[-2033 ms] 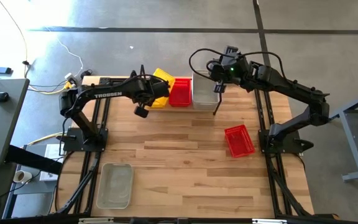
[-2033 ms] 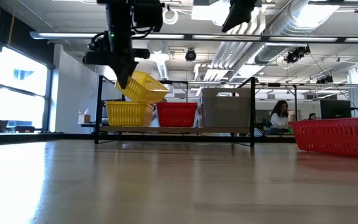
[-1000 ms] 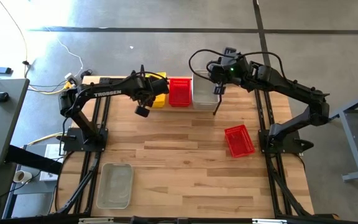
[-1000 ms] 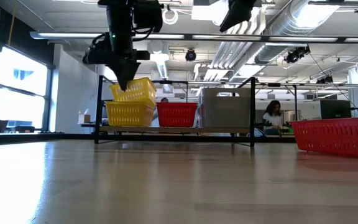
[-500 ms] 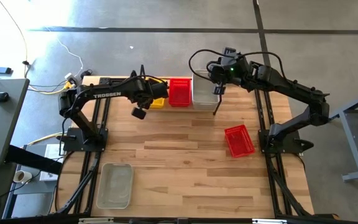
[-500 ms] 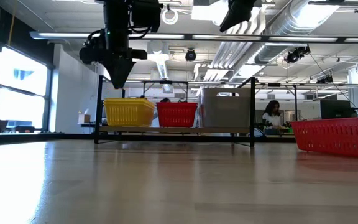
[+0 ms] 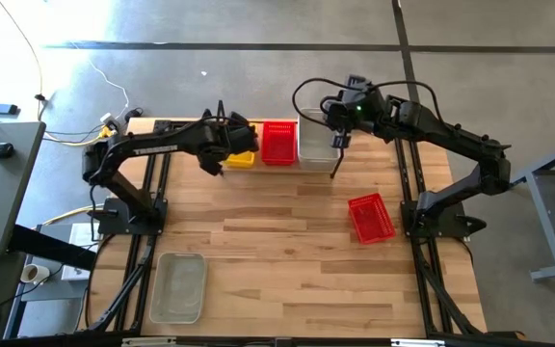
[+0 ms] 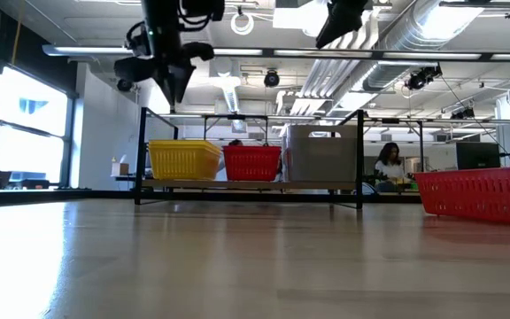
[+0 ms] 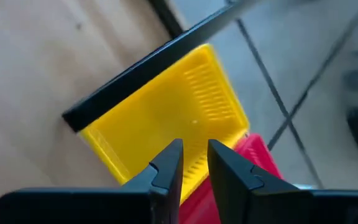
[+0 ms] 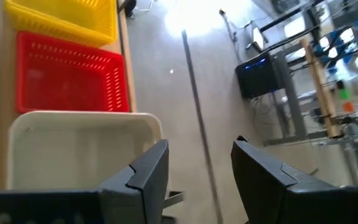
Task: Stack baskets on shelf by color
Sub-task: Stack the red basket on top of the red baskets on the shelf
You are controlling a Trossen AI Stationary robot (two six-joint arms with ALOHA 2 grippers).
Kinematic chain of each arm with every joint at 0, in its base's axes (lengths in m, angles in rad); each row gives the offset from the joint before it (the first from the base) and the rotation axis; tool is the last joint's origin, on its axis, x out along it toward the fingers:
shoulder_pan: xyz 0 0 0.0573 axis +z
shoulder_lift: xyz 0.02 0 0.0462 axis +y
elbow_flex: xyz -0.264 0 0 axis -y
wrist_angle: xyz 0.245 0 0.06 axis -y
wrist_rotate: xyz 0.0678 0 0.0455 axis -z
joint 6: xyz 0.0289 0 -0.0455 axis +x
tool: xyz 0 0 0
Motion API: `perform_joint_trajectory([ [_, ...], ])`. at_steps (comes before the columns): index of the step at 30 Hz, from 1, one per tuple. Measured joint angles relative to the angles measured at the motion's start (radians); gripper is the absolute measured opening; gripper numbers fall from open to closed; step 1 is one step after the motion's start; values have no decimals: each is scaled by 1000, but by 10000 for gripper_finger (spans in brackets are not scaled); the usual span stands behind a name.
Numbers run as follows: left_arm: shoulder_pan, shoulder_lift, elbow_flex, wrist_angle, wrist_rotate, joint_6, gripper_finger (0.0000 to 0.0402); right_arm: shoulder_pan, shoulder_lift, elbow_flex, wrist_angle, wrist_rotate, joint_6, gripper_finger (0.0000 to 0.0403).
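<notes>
my left gripper [image 9: 188,163] hangs above the yellow baskets [image 8: 184,159] on the shelf [image 8: 248,184], fingers a narrow gap apart and holding nothing. red basket [image 8: 252,163] and grey basket [image 8: 323,158] sit beside them along the rack. my right gripper [image 10: 197,167] hovers over the grey one, partly open and empty. another red basket [image 7: 371,218] and a grey one [image 7: 178,286] lie on the bare table [image 7: 277,241].

Bright overhead daylight, blurred wrist views
</notes>
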Motion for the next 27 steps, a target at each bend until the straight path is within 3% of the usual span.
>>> perform_joint_trajectory([
  [8, -74, -78, 0, 13, -139, 420, 64, 9, 0, 0, -149, -10, 252, 161],
  [13, -123, -114, 0, 57, -154, 726, 59, 51, 0, 0, -273, -18, 497, 161],
  [20, -181, -151, 0, 106, -124, 1118, 52, 124, 0, 0, -467, -158, 781, 161],
  [27, -236, -171, 0, 158, -25, 1388, 51, 221, 0, -1, -647, -316, 962, 161],
])
